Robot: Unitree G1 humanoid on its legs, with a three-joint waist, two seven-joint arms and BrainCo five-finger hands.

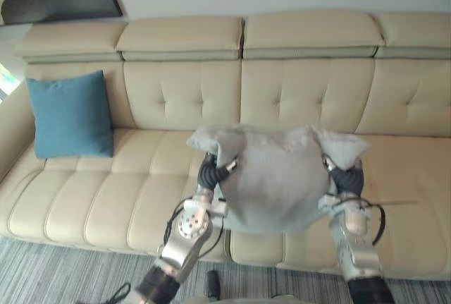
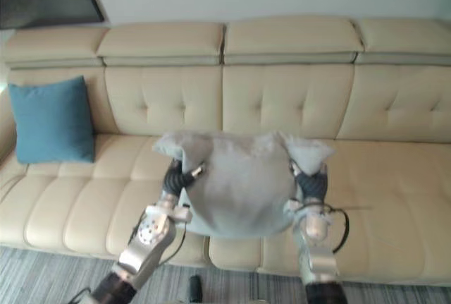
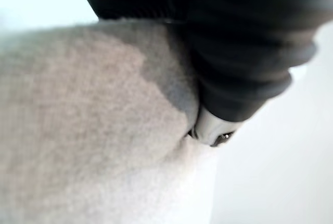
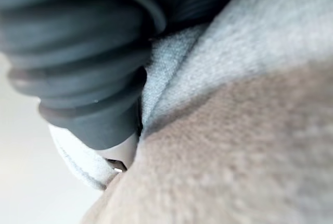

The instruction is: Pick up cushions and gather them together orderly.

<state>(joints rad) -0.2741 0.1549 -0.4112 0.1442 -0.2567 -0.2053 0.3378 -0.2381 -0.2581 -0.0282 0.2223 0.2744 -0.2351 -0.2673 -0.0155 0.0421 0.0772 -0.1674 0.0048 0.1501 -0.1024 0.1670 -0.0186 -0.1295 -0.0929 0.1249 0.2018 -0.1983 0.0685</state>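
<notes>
Grey cushion [image 1: 271, 180] in both hands' [image 1: 210, 173] [image 1: 347, 179] fingers [image 1: 227, 168]

Right hand [image 4: 88, 73] is jammed right up against the grey cushion [image 4: 250, 141], its dark ribbed cover pressing into the fabric. The cloth bunches into a fold where they meet, and a paler corner pokes out past the cover.

One cushion [image 1: 70, 115] leans at the sofa's [image 1: 296, 92] left end; a second cushion [image 1: 275, 177] hangs over its middle, between left hand [image 1: 210, 173] and right hand [image 1: 347, 179]
</notes>
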